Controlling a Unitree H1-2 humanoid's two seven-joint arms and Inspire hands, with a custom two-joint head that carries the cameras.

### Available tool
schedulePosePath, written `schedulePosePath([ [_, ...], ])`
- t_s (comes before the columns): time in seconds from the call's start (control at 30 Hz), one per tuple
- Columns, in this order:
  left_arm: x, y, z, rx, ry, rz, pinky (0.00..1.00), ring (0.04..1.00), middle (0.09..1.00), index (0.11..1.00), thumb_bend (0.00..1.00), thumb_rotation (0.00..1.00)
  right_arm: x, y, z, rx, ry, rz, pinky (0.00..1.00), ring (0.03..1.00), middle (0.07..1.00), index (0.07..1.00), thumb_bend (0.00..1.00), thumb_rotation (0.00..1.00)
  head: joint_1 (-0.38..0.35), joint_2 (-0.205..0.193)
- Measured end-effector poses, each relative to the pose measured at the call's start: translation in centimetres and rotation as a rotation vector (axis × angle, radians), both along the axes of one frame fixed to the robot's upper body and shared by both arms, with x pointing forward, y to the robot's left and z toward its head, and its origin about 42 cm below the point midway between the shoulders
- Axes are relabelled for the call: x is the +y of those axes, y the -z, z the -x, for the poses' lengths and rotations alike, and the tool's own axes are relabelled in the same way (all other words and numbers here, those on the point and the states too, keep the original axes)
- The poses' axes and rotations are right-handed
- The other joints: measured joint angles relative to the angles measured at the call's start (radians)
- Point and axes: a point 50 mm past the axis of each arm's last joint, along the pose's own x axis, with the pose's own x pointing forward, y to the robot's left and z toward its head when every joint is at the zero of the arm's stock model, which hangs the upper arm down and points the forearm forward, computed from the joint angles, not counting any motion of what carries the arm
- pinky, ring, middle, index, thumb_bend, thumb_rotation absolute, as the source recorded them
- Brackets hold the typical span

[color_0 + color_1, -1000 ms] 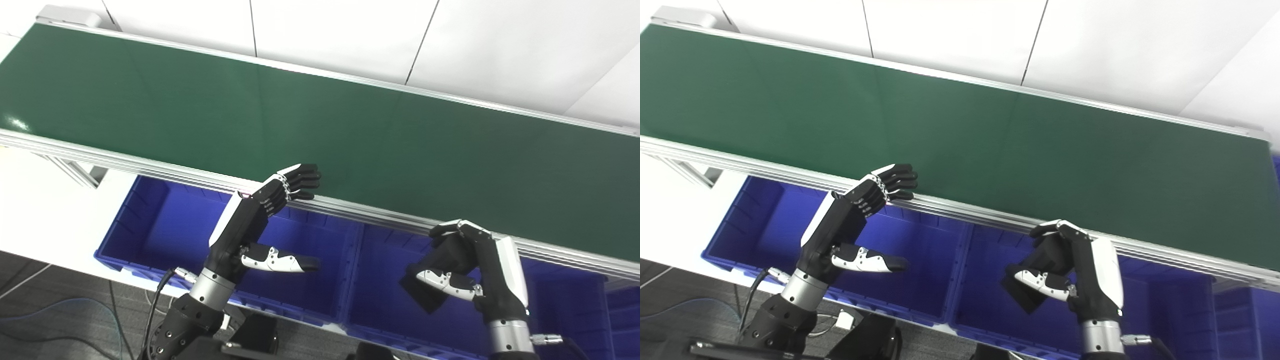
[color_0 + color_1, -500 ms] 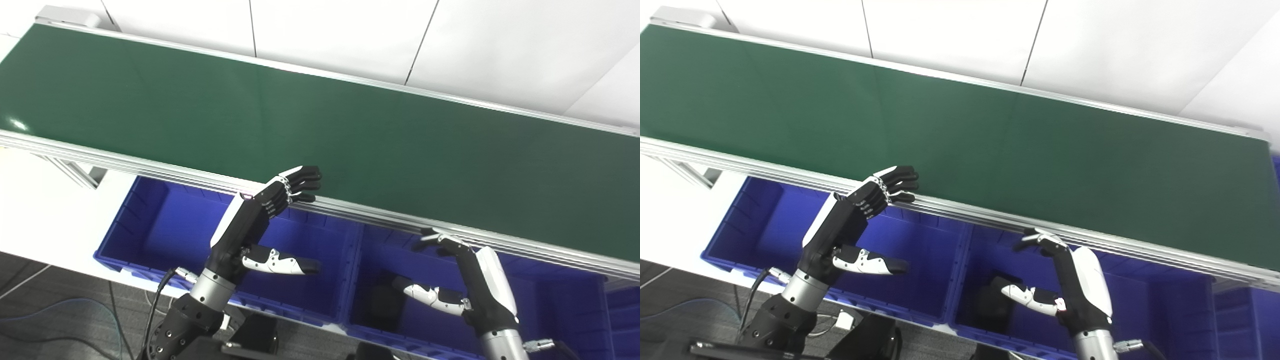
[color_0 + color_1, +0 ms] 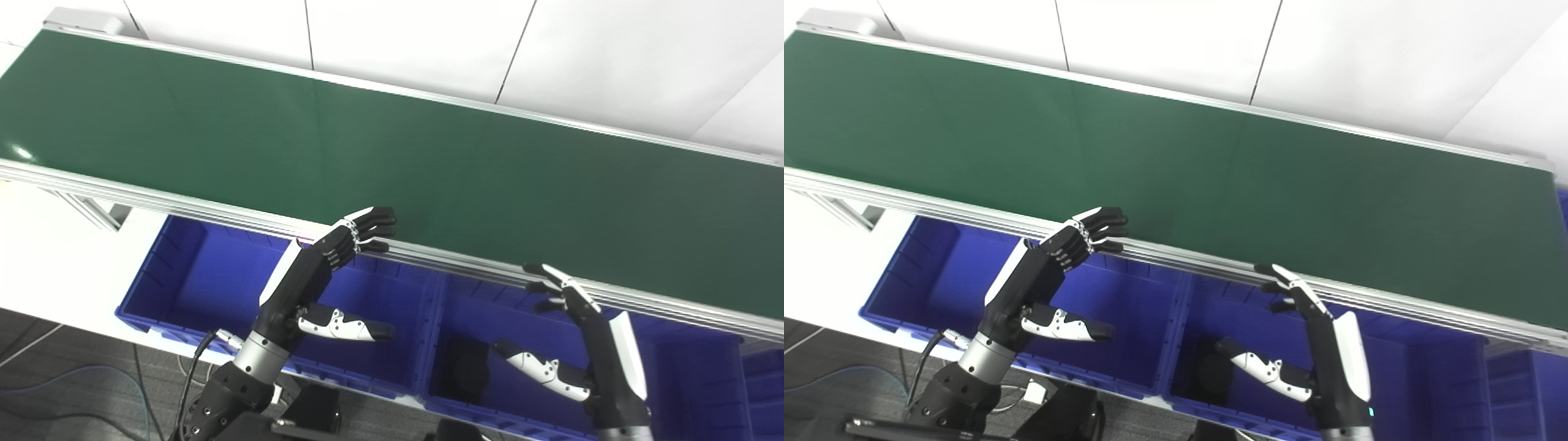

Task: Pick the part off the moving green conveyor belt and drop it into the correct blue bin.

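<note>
A dark part (image 3: 467,366) lies on the floor of the middle blue bin (image 3: 471,306), just left of my right hand's thumb. My right hand (image 3: 588,331) hovers over that bin, open, fingers stretched up toward the conveyor's near rail. Over the left blue bin (image 3: 202,275) my left hand (image 3: 312,278) is open too, its fingers reaching the rail and its thumb sticking out to the right. The green conveyor belt (image 3: 392,147) carries nothing that I can see.
The aluminium rail (image 3: 184,208) runs along the belt's near edge, right above the bins. A third blue bin (image 3: 762,380) shows at the far right. Cables (image 3: 73,373) lie on the grey floor at lower left. White wall panels stand behind the belt.
My right hand opened and let go of the dark part, which dropped into the middle bin. That hand's fingers then stretched upward. The left hand barely moved.
</note>
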Motion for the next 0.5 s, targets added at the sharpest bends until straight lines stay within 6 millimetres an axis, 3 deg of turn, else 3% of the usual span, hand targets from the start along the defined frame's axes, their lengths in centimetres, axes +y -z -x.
schedulePosePath([
  [0.13, 0.0, 0.2, 0.1, 0.006, 0.001, 0.001, 0.74, 0.811, 0.845, 0.839, 0.85, 0.27, 0.1, 0.0, 0.1, -0.022, -0.008, -0.076, 0.65, 0.733, 0.824, 0.852, 0.71, 0.59, -0.002, -0.008],
  [0.3, -0.1, 0.3, 0.2, 0.000, 0.005, 0.003, 0.73, 0.807, 0.842, 0.840, 0.85, 0.27, 0.9, 0.7, 0.3, 0.010, -0.009, -0.174, 0.69, 0.739, 0.800, 0.887, 0.72, 0.56, -0.003, -0.014],
  [0.5, -0.3, 0.3, 0.2, 0.000, 0.009, 0.007, 0.73, 0.806, 0.844, 0.839, 0.85, 0.27, 1.7, 1.7, 0.9, 0.040, -0.026, -0.199, 0.72, 0.756, 0.813, 0.918, 0.77, 0.64, -0.005, -0.017],
])
